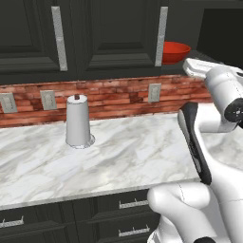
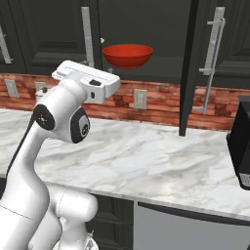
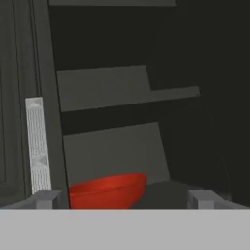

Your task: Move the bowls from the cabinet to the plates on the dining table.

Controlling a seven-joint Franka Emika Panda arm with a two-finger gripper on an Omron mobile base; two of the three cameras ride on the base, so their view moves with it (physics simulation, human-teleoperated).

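Here, from the left base view, the red bowl (image 1: 174,51) sits on the cabinet (image 1: 109,33) shelf at two o'clock, above the marble surface (image 1: 118,156) with its paper towel roll (image 1: 78,122). From the right base view, the bowl rests at twelve o'clock beside the open cabinet door (image 2: 189,68). Along the hand view, the claw (image 3: 125,199) stands wide apart, empty, with the bowl low between its fingertips (image 3: 47,199).
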